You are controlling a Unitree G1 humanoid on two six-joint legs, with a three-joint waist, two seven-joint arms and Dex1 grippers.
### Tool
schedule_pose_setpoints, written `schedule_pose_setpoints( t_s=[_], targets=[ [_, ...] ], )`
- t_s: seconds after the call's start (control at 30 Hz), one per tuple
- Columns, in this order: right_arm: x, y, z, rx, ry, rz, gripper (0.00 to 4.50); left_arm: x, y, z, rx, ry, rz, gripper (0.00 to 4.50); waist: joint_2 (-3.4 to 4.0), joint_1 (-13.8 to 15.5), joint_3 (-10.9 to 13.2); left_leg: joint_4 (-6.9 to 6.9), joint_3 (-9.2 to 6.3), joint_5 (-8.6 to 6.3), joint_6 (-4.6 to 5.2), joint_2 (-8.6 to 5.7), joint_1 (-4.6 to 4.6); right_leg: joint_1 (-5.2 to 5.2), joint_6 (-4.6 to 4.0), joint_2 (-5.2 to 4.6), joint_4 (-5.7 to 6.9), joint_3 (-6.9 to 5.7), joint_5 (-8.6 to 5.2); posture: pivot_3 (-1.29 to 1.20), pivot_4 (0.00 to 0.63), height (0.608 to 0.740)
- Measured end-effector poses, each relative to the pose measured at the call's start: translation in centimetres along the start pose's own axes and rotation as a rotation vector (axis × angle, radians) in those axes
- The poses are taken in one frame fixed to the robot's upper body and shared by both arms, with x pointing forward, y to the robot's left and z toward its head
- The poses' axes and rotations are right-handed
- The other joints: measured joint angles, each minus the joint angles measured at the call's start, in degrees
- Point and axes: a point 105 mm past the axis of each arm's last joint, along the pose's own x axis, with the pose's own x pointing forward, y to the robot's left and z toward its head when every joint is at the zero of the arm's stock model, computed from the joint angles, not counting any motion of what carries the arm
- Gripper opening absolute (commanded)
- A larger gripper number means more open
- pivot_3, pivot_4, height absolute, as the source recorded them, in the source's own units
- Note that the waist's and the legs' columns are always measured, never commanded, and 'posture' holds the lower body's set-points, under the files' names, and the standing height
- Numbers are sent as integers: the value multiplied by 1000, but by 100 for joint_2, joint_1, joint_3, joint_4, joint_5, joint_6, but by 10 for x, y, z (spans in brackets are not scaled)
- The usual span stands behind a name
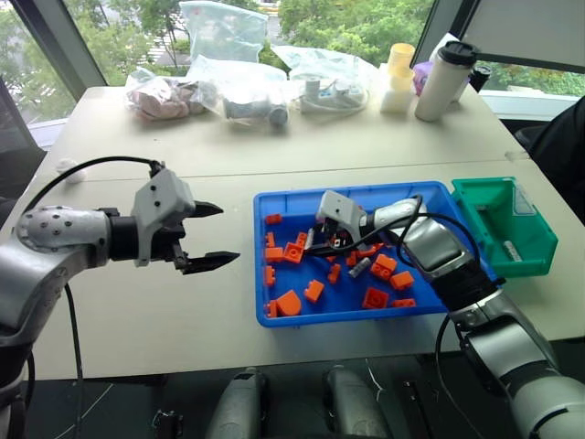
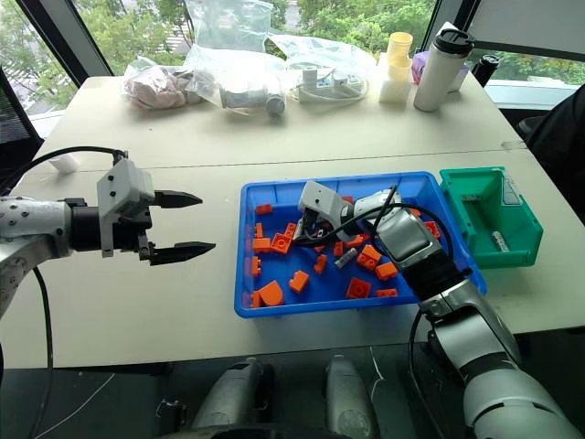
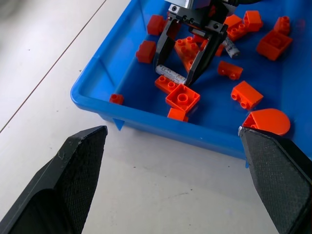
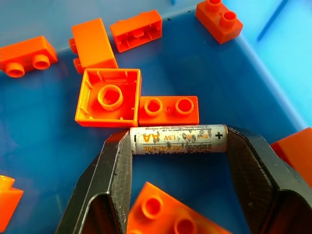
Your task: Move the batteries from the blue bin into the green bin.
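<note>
Orange toy bricks [image 4: 109,97] crowded the AA battery [image 4: 179,139] in the blue bin [image 1: 274,315], two touching its far side. The right gripper [image 4: 179,146] pressed a finger on each battery end. Another battery [image 1: 358,267] lay mid-bin; one [image 2: 499,240] lay in the green bin [image 2: 462,219] at right. The left gripper [image 1: 212,236] hung wide open, empty, left of the bin.

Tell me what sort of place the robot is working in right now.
Probably an office or lab test bench: a plain white table by big windows with trees outside, a travel mug, bagged parts, and sorting bins.
</note>
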Motion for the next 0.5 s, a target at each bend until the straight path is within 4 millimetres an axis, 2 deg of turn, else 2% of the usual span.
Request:
schedule_pose_setpoints(
  t_s=[0.17, 0.27, 0.4, 0.43, 0.5],
  targets=[
    [-1, -1, 1, 0, -3, -6, 2187, 2, -1, -1, 1, 2, -5, 4500, 0, 2, 0, 0, 0, 0, 0, 0, 0, 0, 0, 0, 0, 0, 0, 0, 150, 740],
    [-12, -7, 4, 6, -12, -37, 2187, 4, -1, 2, 1, -14, -14, 4500, 0, 18, 0, 1, 0, 0, 0, -1, -1, 0, 0, -1, 0, 0, 0, 0, 150, 740],
    [-51, -25, 22, 24, -90, -160, 2187, 9, -2, 16, 4, -95, -42, 4500, 0, 32, 0, 1, -2, 0, 0, -3, -1, 2, 0, -4, -1, -1, 0, 0, 150, 740],
    [-67, -30, 28, 53, -129, -206, 2187, 13, 0, 25, 2, -145, -52, 4500, 1, 58, 1, 2, -5, 0, 0, -4, -3, 2, 0, -5, 0, -4, 0, 0, 150, 740],
    [-111, -45, 40, 92, -207, -352, 2187, 24, 1, 42, 8, -234, -78, 4500, 0, 128, 0, 5, -9, 1, -1, -6, -7, 3, 1, -6, -2, -8, 0, 0, 150, 740]
  ],
)
